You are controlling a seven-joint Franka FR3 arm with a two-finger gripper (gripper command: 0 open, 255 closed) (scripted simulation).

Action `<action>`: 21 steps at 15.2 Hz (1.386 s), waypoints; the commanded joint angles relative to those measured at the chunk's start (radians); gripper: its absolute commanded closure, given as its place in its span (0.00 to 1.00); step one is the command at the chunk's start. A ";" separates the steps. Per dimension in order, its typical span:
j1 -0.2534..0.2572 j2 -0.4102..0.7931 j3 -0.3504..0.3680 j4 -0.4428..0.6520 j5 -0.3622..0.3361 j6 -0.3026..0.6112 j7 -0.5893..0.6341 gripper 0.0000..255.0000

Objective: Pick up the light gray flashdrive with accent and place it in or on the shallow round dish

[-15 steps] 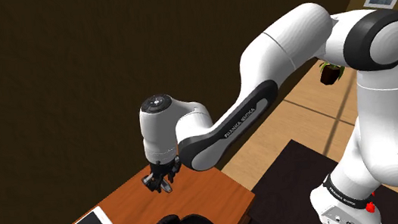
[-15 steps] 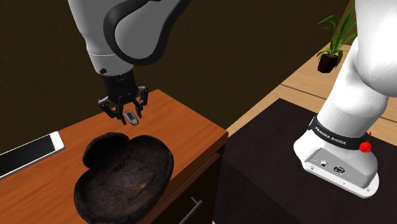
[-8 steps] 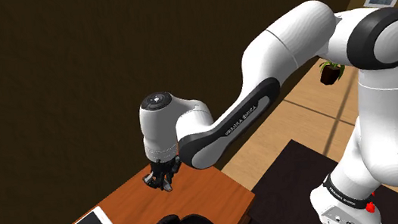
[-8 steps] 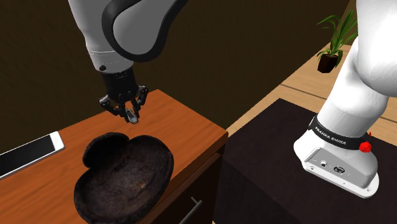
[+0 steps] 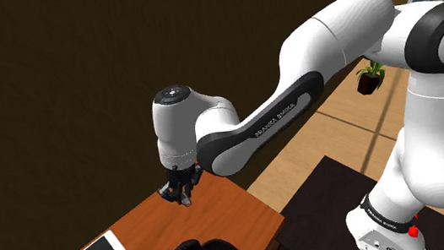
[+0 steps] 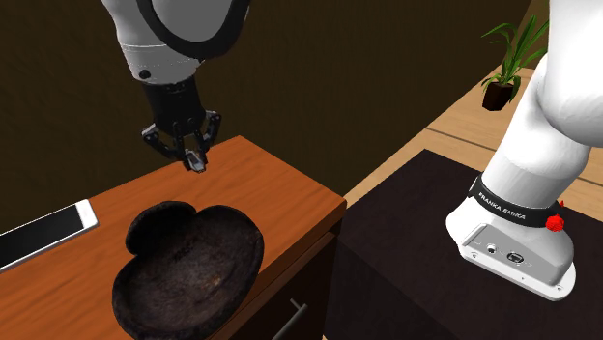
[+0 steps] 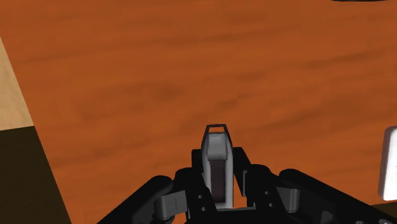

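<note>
Flashdrive (image 7: 216, 159) pinched above desk (image 6: 275, 188)

Gripper (image 6: 193, 157) clasps it by its long sides, upper left of the second exterior view, up-frame of the dish (image 6: 188, 266). It looks light, stiff and smooth, so a mid-body grip seems safest.

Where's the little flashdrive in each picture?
Shoulder view: too small to make out, tucked in the gripper above the table's far end.
Second exterior view: the flashdrive hangs in the gripper's tips at that view's upper left, above the table, beyond the dish.
Wrist view: the flashdrive is clasped between the fingers, with the table behind it.
Shared landmark: the orange-brown table.
</note>
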 commanded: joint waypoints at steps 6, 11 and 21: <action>-0.013 -0.052 0.018 0.032 0.040 -0.075 -0.028 1.00; -0.020 -0.084 0.027 0.061 0.065 -0.132 -0.046 1.00; -0.028 -0.131 0.038 0.130 0.102 -0.239 -0.073 1.00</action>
